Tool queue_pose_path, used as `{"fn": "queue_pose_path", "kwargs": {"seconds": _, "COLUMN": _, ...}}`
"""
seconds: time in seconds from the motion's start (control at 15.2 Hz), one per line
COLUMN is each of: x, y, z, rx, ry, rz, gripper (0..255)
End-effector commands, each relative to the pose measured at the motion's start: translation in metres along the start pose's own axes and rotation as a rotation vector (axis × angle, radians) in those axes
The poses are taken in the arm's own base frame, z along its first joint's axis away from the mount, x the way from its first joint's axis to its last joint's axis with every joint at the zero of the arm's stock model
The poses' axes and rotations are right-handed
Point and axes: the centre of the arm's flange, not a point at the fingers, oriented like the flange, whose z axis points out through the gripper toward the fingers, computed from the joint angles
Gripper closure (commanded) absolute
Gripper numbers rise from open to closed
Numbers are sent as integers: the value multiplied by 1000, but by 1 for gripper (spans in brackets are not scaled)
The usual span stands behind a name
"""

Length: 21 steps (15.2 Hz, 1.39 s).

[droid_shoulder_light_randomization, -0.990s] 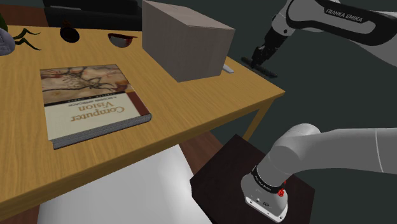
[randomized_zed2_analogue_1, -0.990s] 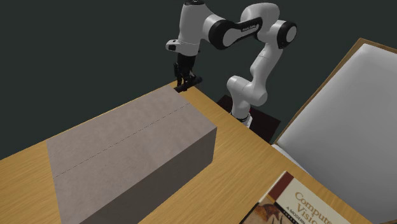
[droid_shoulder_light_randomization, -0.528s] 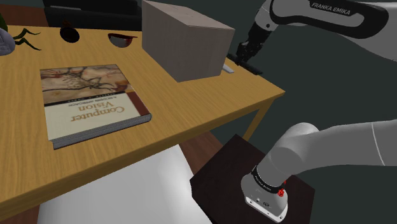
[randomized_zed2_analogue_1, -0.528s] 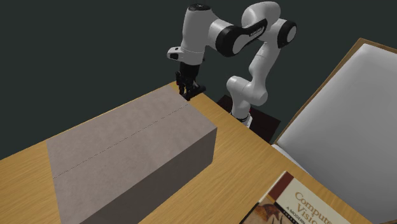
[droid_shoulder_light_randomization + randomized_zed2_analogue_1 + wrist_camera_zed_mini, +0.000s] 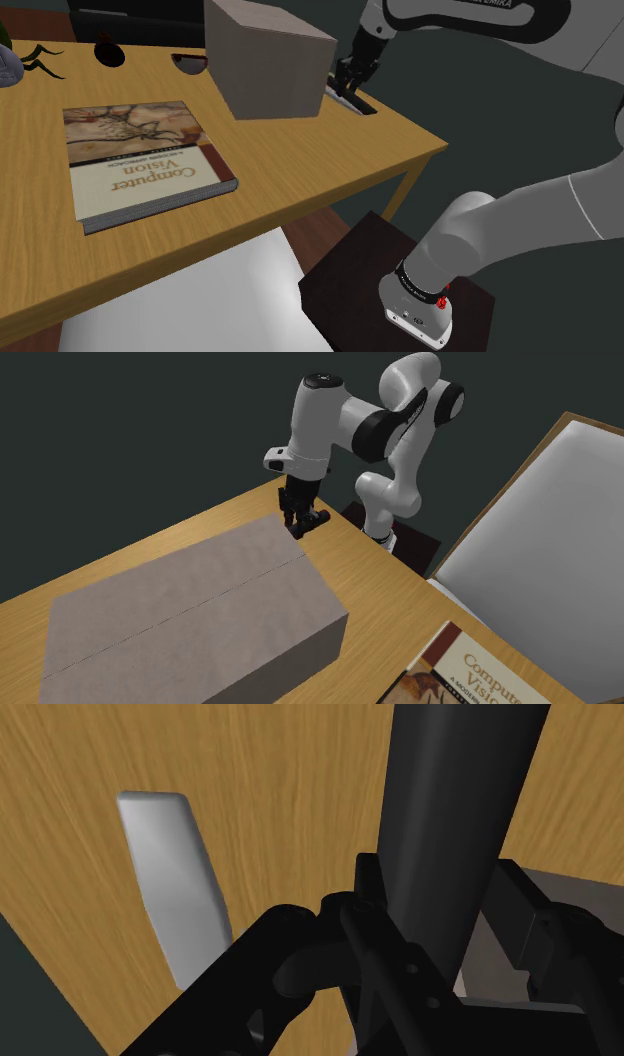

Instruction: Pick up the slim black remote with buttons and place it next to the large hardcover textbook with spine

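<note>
Here, in the shoulder view, the gripper [image 5: 352, 90] stood low over the table [image 5: 300, 150], touching or just beside the grey box [image 5: 265, 60]. We could not separate its black tips from what lay under them. The box was closed, so its contents stayed hidden, and it cut off a dark bowl [image 5: 190, 63] behind it. Since a second before, the box had slid toward that view's left; the book [image 5: 140, 165] had not moved.

In the second exterior view the book was cut off at the lower edge. The black remote [image 5: 313, 518] sat crosswise at the gripper's tips by the box's far corner, well apart from the book.

In the wrist view the remote ran out as a long black bar from the fingers [image 5: 300, 964], which seemed clamped on it. A pale grey slab [image 5: 170, 884] lay on the wood beside it.
</note>
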Motion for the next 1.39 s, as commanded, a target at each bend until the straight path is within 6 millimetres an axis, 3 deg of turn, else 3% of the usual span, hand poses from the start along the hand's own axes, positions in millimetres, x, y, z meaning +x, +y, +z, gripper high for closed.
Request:
{"fn": "queue_pose_path", "kwargs": {"seconds": 0.0, "x": 13, "y": -25, "z": 2, "rx": 1, "ry": 0, "rz": 0, "gripper": 255}}
{"fn": "queue_pose_path", "kwargs": {"seconds": 1.32, "x": 138, "y": -257, "z": 22, "rx": 1, "ry": 0, "rz": 0, "gripper": 255}}
